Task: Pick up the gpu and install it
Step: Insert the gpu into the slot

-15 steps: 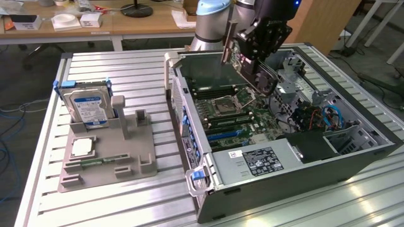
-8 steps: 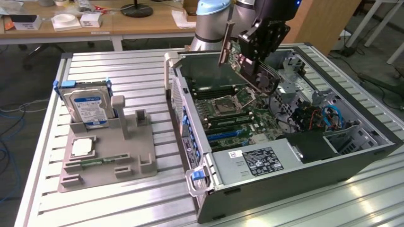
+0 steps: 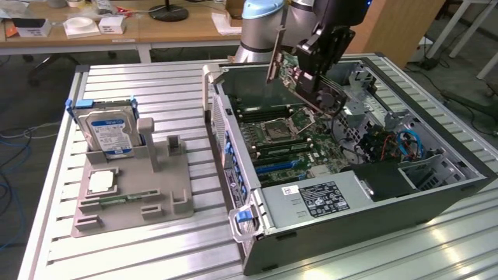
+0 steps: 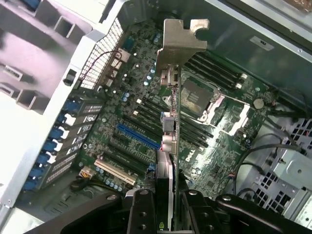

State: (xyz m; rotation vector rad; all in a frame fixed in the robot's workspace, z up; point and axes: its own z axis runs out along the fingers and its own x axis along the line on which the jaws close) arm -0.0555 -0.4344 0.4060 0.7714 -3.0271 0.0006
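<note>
My gripper (image 3: 318, 79) is shut on the gpu (image 3: 285, 71), a thin card with a silvery metal bracket (image 3: 272, 63) on one end. I hold it tilted in the air above the open computer case (image 3: 233, 175), over the far part of the motherboard (image 3: 290, 135). In the wrist view the gpu (image 4: 171, 146) is seen edge-on, its bracket (image 4: 183, 36) pointing away from my gripper (image 4: 168, 207). Both black fingers (image 4: 144, 212) clamp the card's near end. A blue expansion slot (image 4: 139, 136) lies on the motherboard (image 4: 146, 97) beside and below the card, apart from it.
A grey fixture (image 3: 167, 198) at the exterior view's left holds an upright hard drive (image 3: 109, 133), a processor chip (image 3: 102, 181) and a green memory stick (image 3: 116, 200). The case's power supply (image 3: 327, 198), drive cage (image 3: 432, 169) and cables (image 3: 409, 143) crowd the near and right side.
</note>
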